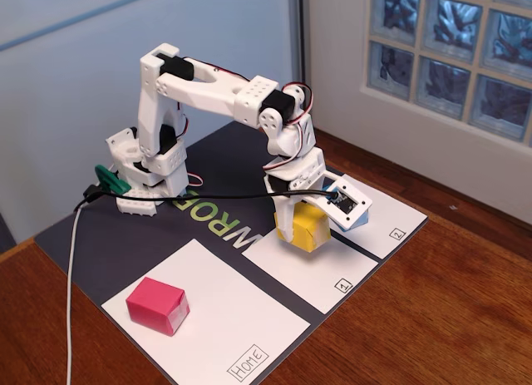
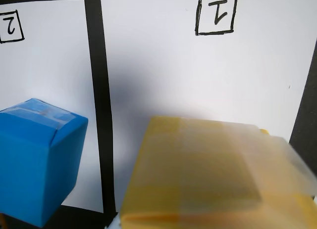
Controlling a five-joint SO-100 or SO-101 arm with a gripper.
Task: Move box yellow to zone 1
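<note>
The yellow box (image 1: 307, 227) is in my gripper (image 1: 290, 218), whose jaws close on its sides, at the far edge of zone 1 (image 1: 312, 270), the white rectangle with a boxed "1" (image 1: 342, 284). I cannot tell whether the box touches the paper. In the wrist view the yellow box (image 2: 213, 174) fills the lower middle, very close and blurred, with zone 1 (image 2: 188, 75) and its "1" mark (image 2: 216, 14) beyond it. My fingers are hidden in that view.
A blue block (image 2: 34, 162) stands on the rectangle marked "2" (image 2: 44, 61), left of the yellow box in the wrist view. A pink block (image 1: 158, 304) sits on the "Home" sheet (image 1: 224, 335). The arm's base (image 1: 145, 173) and black cable (image 1: 166, 200) are at the mat's rear.
</note>
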